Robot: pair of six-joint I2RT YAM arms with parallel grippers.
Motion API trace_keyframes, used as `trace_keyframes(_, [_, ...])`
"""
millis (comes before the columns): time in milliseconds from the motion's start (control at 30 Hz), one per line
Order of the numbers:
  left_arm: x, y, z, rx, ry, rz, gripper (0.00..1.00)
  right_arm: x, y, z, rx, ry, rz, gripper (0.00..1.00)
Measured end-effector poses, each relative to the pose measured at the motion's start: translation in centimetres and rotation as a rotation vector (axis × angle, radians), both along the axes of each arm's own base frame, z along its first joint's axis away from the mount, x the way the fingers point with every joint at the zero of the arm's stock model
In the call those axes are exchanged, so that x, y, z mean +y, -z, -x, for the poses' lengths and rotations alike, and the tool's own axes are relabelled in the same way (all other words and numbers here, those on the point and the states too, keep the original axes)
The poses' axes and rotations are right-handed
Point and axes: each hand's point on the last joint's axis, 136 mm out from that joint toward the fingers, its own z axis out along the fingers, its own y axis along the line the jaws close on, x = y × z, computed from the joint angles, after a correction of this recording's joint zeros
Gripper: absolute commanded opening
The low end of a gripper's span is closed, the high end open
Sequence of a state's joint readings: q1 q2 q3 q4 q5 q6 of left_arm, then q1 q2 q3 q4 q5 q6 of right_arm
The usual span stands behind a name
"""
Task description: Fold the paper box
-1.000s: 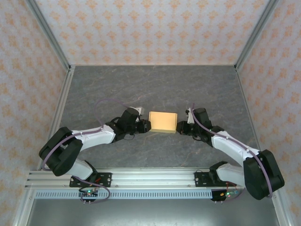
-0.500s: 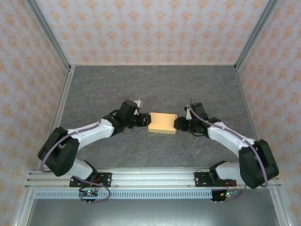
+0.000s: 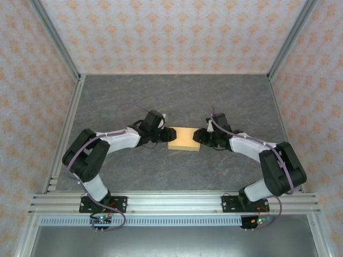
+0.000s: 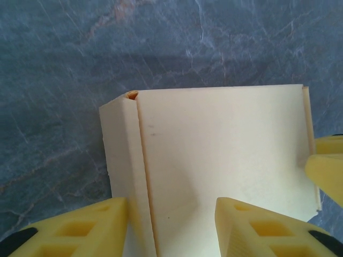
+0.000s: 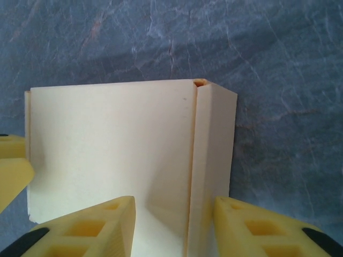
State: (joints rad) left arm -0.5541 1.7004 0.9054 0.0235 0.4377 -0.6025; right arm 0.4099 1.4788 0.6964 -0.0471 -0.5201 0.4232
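Item: paper box [image 3: 184, 138], largely folded; final pressing of its ends judged outstanding.
Top view: box mid-worktop [image 3: 177, 96], left claw [image 3: 163, 136] and right claw [image 3: 199, 137] at opposite ends, arms bowed inward. Left wrist: fingers [image 4: 257, 230] parted astride one end wall [image 4: 131, 176], not clamping. Right wrist: likewise, at the opposite end.

walls [image 3: 177, 32] orange-patterned paper; table top [image 3: 177, 96] grey marbled; frame rail [image 3: 171, 201] aluminium
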Motion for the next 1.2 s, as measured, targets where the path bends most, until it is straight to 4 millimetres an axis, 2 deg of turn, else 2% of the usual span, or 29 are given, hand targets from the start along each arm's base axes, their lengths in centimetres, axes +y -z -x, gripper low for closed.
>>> trace_keyframes(200, [1.5, -0.6, -3.1, -0.016, -0.057, 0.000, 0.47, 1.3, -0.5, -2.9, -0.019, 0.006, -0.013, 0.40])
trace_keyframes(367, [2.6, -0.1, -5.5, -0.016, -0.092, -0.016, 0.48, 2.0, -1.3, -5.5, -0.049, 0.014, 0.000, 0.44])
trace_keyframes(500, [3.5, 0.4, -5.7, -0.011, -0.096, -0.049, 0.53, 1.8, -2.5, -6.9, -0.084, 0.012, 0.041, 0.47])
trace_keyframes(600, [4.4, 0.5, -5.7, -0.017, -0.101, -0.092, 0.56, 0.9, -3.6, -7.7, -0.121, 0.018, 0.119, 0.49])
trace_keyframes(700, [6.1, -1.0, -5.5, -0.078, -0.127, -0.152, 0.60, -1.2, -5.4, -7.5, -0.179, 0.038, 0.229, 0.55])
trace_keyframes(767, [8.1, -3.7, -5.1, -0.174, -0.167, -0.208, 0.63, -3.1, -7.8, -7.3, -0.251, 0.070, 0.309, 0.62])
trace_keyframes(833, [10.3, -7.3, -4.5, -0.297, -0.222, -0.261, 0.68, -5.5, -11.1, -7.4, -0.359, 0.128, 0.394, 0.67])
trace_keyframes(900, [12.9, -11.0, -4.0, -0.430, -0.295, -0.319, 0.80, -8.1, -13.9, -7.3, -0.453, 0.206, 0.476, 0.72])
trace_keyframes(967, [15.8, -14.0, -3.3, -0.544, -0.395, -0.390, 0.99, -11.3, -15.7, -7.0, -0.521, 0.304, 0.568, 0.75])
trace_keyframes(1033, [18.7, -15.3, -2.7, -0.603, -0.499, -0.459, 1.00, -14.3, -15.7, -6.8, -0.543, 0.394, 0.654, 0.79])
trace_keyframes(1100, [21.8, -15.2, -2.1, -0.610, -0.590, -0.537, 1.00, -17.2, -14.0, -6.3, -0.523, 0.461, 0.741, 0.85])
trace_keyframes(1200, [25.9, -13.9, -2.0, -0.562, -0.683, -0.641, 1.00, -20.5, -10.5, -5.0, -0.465, 0.519, 0.840, 1.00])
